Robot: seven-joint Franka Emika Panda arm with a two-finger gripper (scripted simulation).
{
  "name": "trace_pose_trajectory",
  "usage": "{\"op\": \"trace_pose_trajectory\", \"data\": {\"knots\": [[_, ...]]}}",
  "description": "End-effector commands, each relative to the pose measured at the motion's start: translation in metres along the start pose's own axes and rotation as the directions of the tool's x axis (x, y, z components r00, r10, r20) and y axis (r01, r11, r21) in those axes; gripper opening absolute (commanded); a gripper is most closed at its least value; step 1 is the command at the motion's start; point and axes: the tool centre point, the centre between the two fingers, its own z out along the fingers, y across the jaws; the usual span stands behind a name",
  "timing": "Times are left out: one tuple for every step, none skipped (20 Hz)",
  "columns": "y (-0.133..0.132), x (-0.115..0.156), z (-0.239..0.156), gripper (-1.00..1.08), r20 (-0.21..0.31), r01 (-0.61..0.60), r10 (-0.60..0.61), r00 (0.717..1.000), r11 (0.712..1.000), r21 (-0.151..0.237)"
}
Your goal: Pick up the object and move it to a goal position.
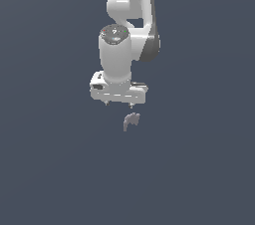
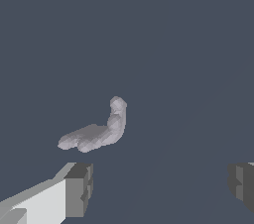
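Up close, in the wrist view, the gripper (image 2: 158,188) stands spread wide with nothing between its jaws: one dark grey fingertip (image 2: 79,188) sits at the end of a white finger body, and the other shows only as a dark block at the picture's edge, well apart from the first. Beyond the fingertips lies the object (image 2: 101,131), a small matte grey-mauve piece bent like a hook, with one stubby arm rising from a longer lobed arm. It touches neither finger and rests on the plain slate-blue floor (image 2: 188,44).

Seen from farther off in the exterior view, the gripper (image 1: 118,103) points straight down from the white hand, its two short fingertips just showing under the hand's lower edge. The object (image 1: 131,120) lies just below it and slightly toward the exterior view's right, clear of the fingers. Whether it lines up between the jaws cannot be told from this angle. Above the hand, the white arm (image 1: 134,0) rises out of the picture's top, a dark band running down its side.
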Motion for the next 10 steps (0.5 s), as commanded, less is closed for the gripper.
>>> {"op": "trace_pose_trajectory", "data": {"knots": [[-0.002,0.0,0.001,1.0,0.001,-0.041,0.041,0.999,0.999,0.001],[-0.003,0.0,0.002,1.0,0.002,-0.06,0.06,0.998,0.998,0.001],[-0.004,0.001,0.003,1.0,0.003,-0.08,0.08,0.997,0.997,0.002],[-0.005,0.001,0.004,1.0,0.003,-0.101,0.101,0.995,0.995,0.002],[-0.006,0.001,0.004,1.0,0.004,-0.124,0.124,0.992,0.992,0.002],[-0.008,0.001,0.005,1.0,0.005,-0.148,0.148,0.989,0.989,0.003],[-0.009,0.001,0.006,1.0,0.006,-0.172,0.172,0.985,0.985,0.003],[-0.01,0.001,0.007,1.0,0.007,-0.197,0.197,0.98,0.98,0.003],[-0.011,0.002,0.008,1.0,0.007,-0.222,0.222,0.975,0.975,0.003],[-0.013,0.002,0.009,1.0,0.008,-0.246,0.246,0.969,0.969,0.003]]}}
